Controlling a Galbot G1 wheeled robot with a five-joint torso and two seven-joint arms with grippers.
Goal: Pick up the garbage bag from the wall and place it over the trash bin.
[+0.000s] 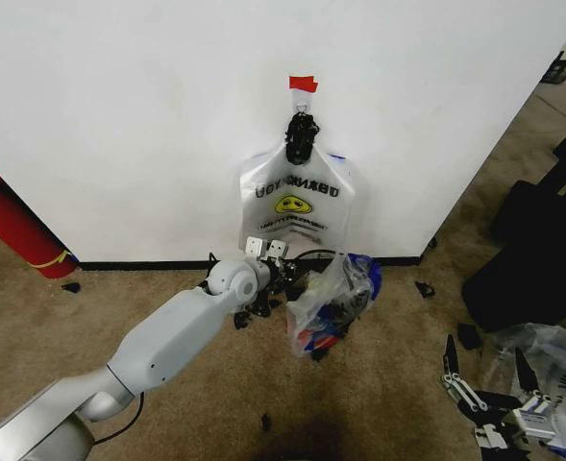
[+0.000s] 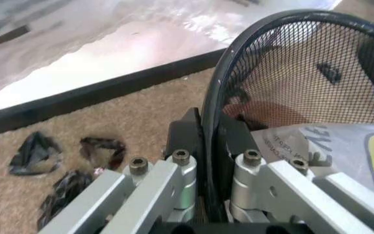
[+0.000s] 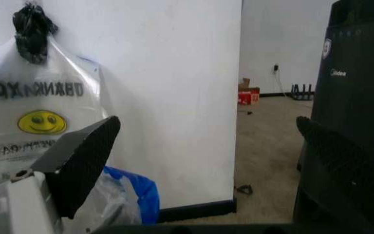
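The garbage bag (image 1: 297, 197) hangs from a hook on the white wall under a strip of red tape, its smiley face and lettering facing out; the right wrist view shows the garbage bag (image 3: 41, 117) too. Below it on the carpet the trash bin (image 2: 291, 68) shows its black rim and dark mesh, with a red base seen through it. My left gripper (image 2: 212, 131) is shut on that rim, one finger on each side; in the head view the left gripper (image 1: 266, 252) sits just under the bag. My right gripper (image 1: 484, 370) hangs open low on the right, fingers (image 3: 83, 156) spread wide.
Crumpled clear plastic with blue patches (image 1: 332, 296) lies against the bin. A red fire extinguisher (image 1: 13, 226) leans at the left wall. Black cases (image 1: 532, 259) and a clear sack (image 1: 552, 351) crowd the right. Black scraps (image 2: 64, 161) litter the carpet by the baseboard.
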